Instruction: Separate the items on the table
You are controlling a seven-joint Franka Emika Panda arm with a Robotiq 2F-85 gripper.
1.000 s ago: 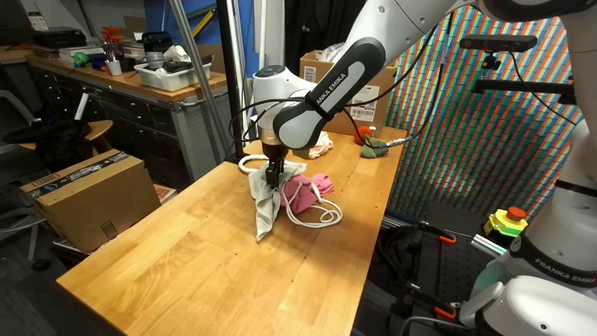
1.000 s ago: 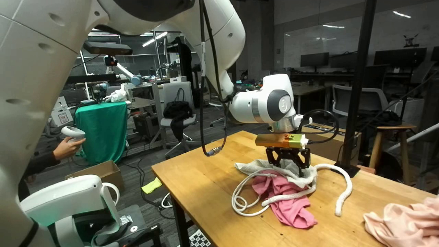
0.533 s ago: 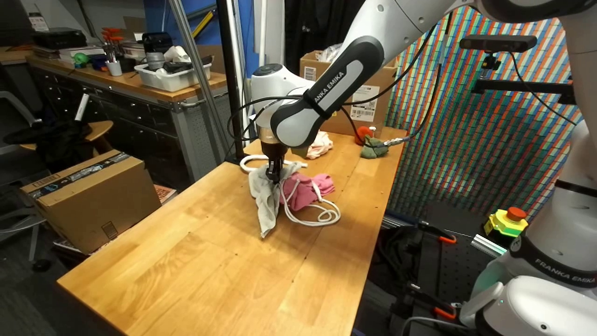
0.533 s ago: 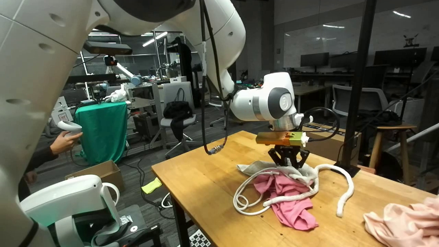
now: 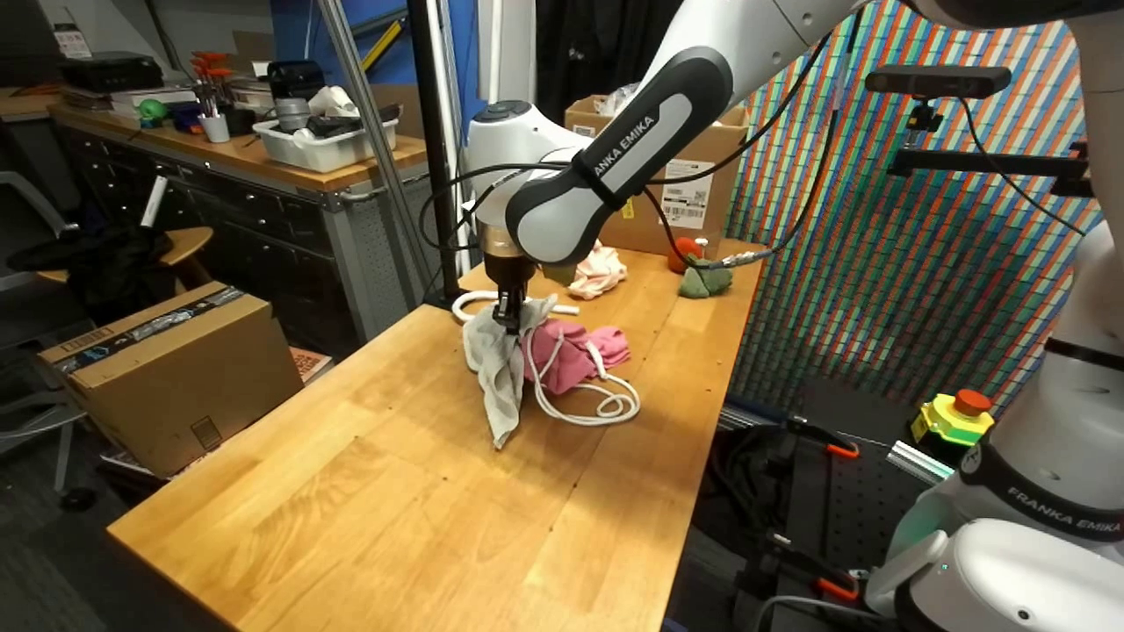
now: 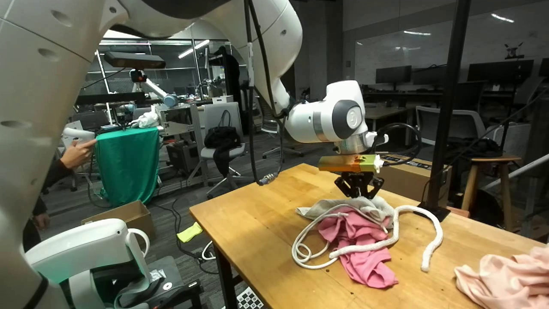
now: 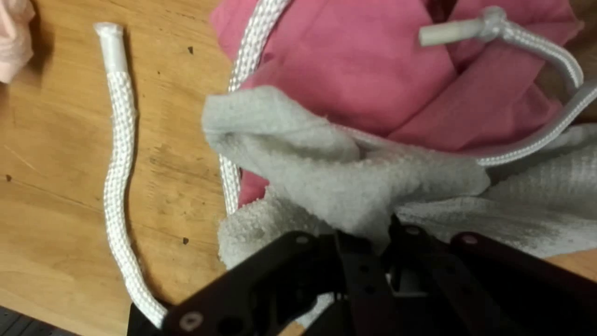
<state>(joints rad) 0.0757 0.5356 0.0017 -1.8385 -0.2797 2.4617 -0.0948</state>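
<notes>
Terry cloth (image 7: 298, 172), grey-white, lies crumpled on the butcher-block table (image 5: 395, 500), partly over the pink cloth (image 7: 345, 79), with a white braided rope (image 7: 120, 154) running across the pink and under an edge of the terry. Your gripper (image 7: 371, 238) is closed on a raised fold of the terry cloth, pinching it part-way along rather than at a corner. In both exterior views the material rises to the gripper while a long tail rests on the wood.

Handling, as judged: the terry cloth should prove light and limp, not fragile, its looped nap giving you good purchase. The present pinch ought to hold, though the tail will probably sag and drag. Because the rope passes beneath, expect snagging; you would do well to lift straight and slowly before carrying sideways.

Pink cloth: thinner and smoother by appearance, equally soft. You should take it by a bunched fold at the outer corner, clear of the rope.

White braided rope: flexible yet springier, liable to roll in your grip. Your soundest hold is the free end lying on bare wood apart from both cloths, taken squarely across its width.
</notes>
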